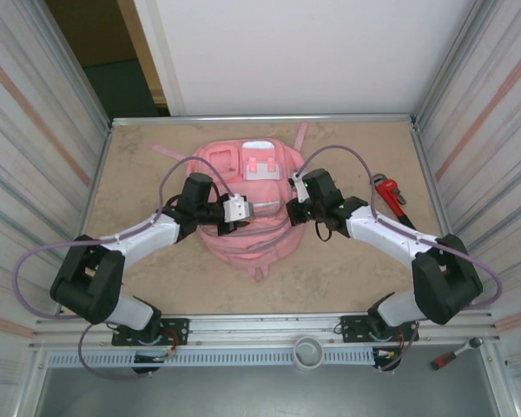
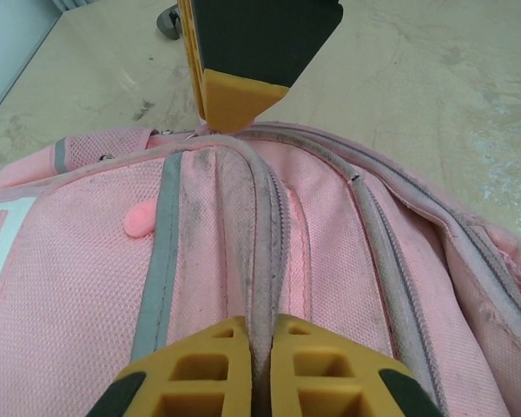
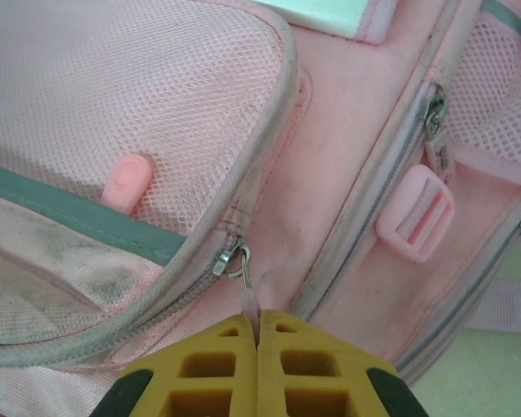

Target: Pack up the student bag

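Over student bag (image 1: 243, 248): arms reach inward; left tool (image 2: 259, 334) pinches seam (image 2: 247, 226), right tool (image 3: 258, 326) pinches zip pull (image 3: 246, 294).

No word, brand, number or sign can be read anywhere. The white patch (image 1: 260, 162) on the front of the student bag (image 1: 247, 248), towards the desk's far edge, has two pink strap tabs across it.
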